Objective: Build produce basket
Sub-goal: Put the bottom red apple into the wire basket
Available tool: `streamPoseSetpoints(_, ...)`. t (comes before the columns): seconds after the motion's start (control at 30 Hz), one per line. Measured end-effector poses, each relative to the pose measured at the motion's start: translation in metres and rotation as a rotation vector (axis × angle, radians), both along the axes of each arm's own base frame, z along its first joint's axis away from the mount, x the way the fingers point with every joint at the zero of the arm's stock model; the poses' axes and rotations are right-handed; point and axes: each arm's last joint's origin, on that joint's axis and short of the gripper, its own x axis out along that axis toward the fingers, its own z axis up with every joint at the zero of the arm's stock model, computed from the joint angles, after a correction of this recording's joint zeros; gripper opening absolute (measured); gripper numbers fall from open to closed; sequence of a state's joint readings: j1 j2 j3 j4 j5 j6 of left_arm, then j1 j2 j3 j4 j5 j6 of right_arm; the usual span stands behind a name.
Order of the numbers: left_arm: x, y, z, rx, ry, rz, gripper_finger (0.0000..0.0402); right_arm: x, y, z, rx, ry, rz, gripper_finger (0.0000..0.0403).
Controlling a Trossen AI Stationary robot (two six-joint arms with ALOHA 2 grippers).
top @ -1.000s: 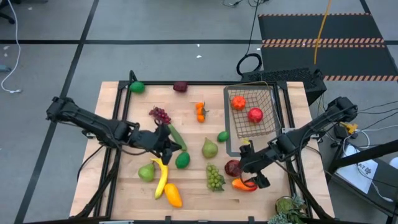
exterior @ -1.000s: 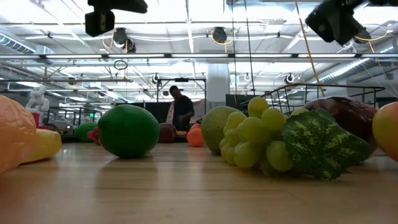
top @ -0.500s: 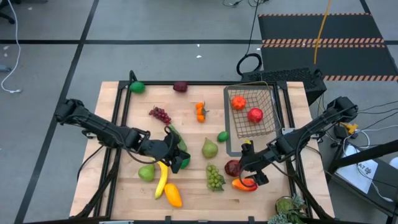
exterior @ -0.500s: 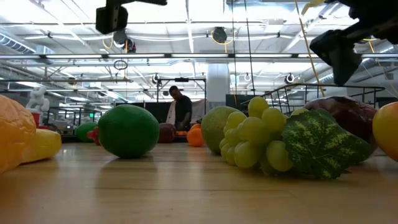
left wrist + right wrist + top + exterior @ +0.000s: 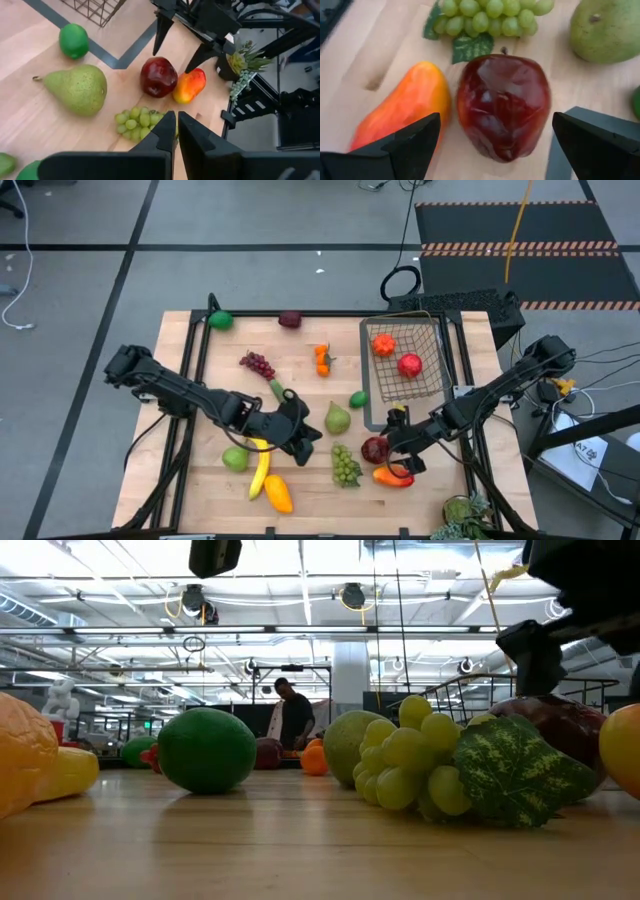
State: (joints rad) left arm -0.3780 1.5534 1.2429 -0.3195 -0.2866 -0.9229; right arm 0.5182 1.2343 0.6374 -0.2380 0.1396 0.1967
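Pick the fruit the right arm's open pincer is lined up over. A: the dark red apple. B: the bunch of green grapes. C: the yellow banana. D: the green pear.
A: in the right wrist view the right pincer has its fingers spread either side of the glossy dark red apple, not yet touching it.

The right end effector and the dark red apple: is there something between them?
Nothing. In the right wrist view the dark red apple sits in the open gap of the right end effector, the mango right beside it.

apple beside mango, grapes left
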Motion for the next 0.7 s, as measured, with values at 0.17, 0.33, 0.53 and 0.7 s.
streamPoseSetpoints(0.17, 0.004, -0.002, 0.003, -0.006, -0.006, 0.006, 0.0021, -0.002, -0.002, -0.009, -0.001, -0.038, -0.016, 0.0383)
streamPoseSetpoints(0.33, 0.004, -0.002, 0.012, 0.012, -0.02, 0.032, 0.0021, -0.007, -0.005, -0.02, 0.002, -0.038, -0.014, 0.0391)
streamPoseSetpoints(0.53, 0.003, -0.001, 0.016, 0.035, -0.014, 0.058, 0.0021, -0.008, -0.012, -0.029, 0.007, -0.081, -0.051, 0.0399)
streamPoseSetpoints(0.7, 0.003, 0.0, 0.015, 0.042, -0.01, 0.066, 0.0021, -0.008, -0.015, -0.04, 0.046, -0.106, -0.048, 0.0399)
